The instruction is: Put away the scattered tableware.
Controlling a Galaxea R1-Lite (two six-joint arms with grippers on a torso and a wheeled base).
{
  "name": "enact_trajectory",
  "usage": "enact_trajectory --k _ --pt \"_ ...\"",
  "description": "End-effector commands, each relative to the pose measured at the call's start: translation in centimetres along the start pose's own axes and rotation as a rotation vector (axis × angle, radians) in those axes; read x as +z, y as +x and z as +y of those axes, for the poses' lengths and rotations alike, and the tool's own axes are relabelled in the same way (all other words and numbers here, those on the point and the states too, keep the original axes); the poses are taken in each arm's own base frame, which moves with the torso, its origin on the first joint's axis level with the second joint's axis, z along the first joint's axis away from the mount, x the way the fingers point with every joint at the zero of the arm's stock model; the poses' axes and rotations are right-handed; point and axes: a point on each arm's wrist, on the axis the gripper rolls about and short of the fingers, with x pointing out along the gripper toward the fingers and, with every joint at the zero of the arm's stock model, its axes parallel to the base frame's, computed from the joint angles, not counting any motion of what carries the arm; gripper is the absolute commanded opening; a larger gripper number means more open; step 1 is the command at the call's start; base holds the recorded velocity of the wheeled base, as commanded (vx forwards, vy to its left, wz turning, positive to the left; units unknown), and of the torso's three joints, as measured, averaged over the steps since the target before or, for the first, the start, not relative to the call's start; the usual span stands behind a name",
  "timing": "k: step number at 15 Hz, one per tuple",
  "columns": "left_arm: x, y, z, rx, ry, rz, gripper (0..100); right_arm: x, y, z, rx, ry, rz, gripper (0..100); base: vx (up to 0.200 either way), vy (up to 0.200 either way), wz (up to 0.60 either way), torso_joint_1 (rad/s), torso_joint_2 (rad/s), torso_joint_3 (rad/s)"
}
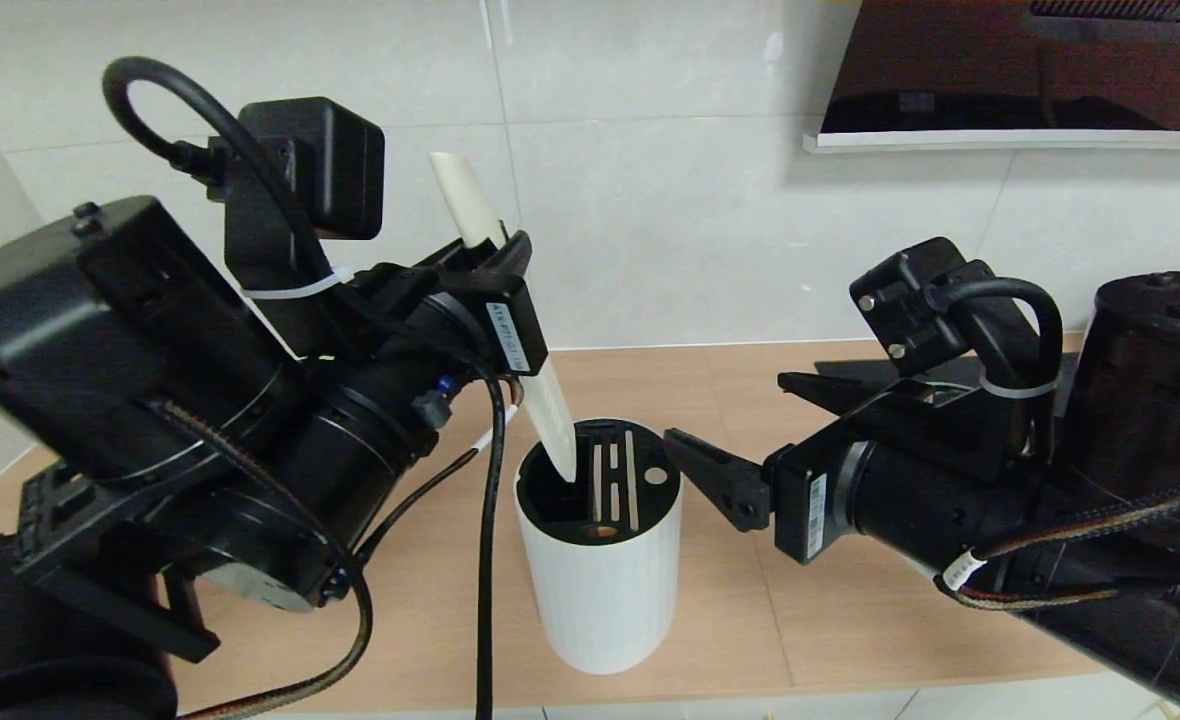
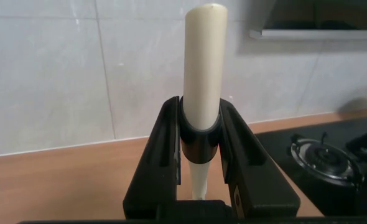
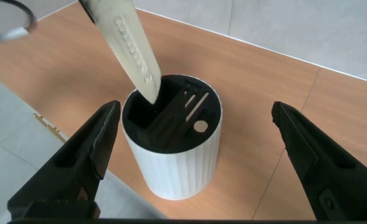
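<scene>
Left gripper (image 1: 495, 268) is clamped on the knife (image 1: 557, 412) just below its round handle, handle up and blade down. The knife's long axis runs steep but not plumb: the handle leans back toward the wall and to the robot's left, while the tip slants down and to the right. The tip sits at the mouth of the holder (image 1: 600, 590), in the large open compartment beside the narrow slots, and looks just inside the rim.

To my eye the coming move is a straight lowering along the blade's own line. With this tilt the flat may rub the compartment's inner wall or nudge the holder, so standing the knife more upright first would help.

Right gripper (image 1: 728, 407) is spread wide and holds nothing. It hovers just right of the holder, apart from it and nearer to it than to the knife, well placed to steady it. The holder stands upright on the table (image 1: 830, 620), close to the front edge, with open room on its other sides.
</scene>
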Motion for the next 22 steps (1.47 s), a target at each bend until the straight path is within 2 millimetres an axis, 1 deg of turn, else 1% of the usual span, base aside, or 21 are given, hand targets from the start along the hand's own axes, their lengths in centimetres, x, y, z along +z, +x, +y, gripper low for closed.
enact_trajectory --k 1,4,8,10,16,17,18,20,22 --pt "-0.3 0.0 -0.3 -0.008 0.003 0.01 0 0.0 0.1 0.0 0.0 0.0 0.001 100 0.0 0.0 0.0 0.0 0.0 0.0" --pt "-1.2 0.1 -0.7 -0.006 0.009 0.036 0 -0.2 0.2 0.1 0.001 -0.002 0.009 100 0.0 0.0 0.0 0.0 0.0 0.0" --pt "-1.4 -0.3 -1.3 -0.01 -0.01 0.046 0 -0.3 0.4 -0.3 -0.016 -0.002 0.013 100 0.0 0.0 0.0 0.0 0.0 0.0" --pt "-1.6 -0.4 -1.5 0.032 -0.006 0.056 0 -0.5 0.5 -0.3 -0.016 -0.004 0.017 100 0.0 0.0 0.0 0.0 0.0 0.0" --pt "-4.4 0.4 -2.2 0.036 0.017 0.121 0 -0.5 0.6 -0.3 -0.016 -0.005 0.02 100 0.0 0.0 0.0 0.0 0.0 0.0" --pt "-4.4 0.4 -2.2 0.036 0.017 0.121 0 -0.5 0.6 -0.3 -0.016 -0.005 0.02 100 0.0 0.0 0.0 0.0 0.0 0.0" --pt "-4.9 0.5 -2.4 0.035 0.023 0.135 0 -0.6 0.6 -0.3 -0.016 -0.005 0.022 100 0.0 0.0 0.0 0.0 0.0 0.0" --pt "-5.3 0.6 -2.5 0.03 0.011 0.142 0 -0.7 0.7 -0.3 -0.016 -0.006 0.025 100 0.0 0.0 0.0 0.0 0.0 0.0" --pt "-6.2 0.8 -2.6 0.035 0.02 0.167 0 -0.7 0.8 -0.3 -0.018 -0.006 0.026 100 0.0 0.0 0.0 0.0 0.0 0.0"
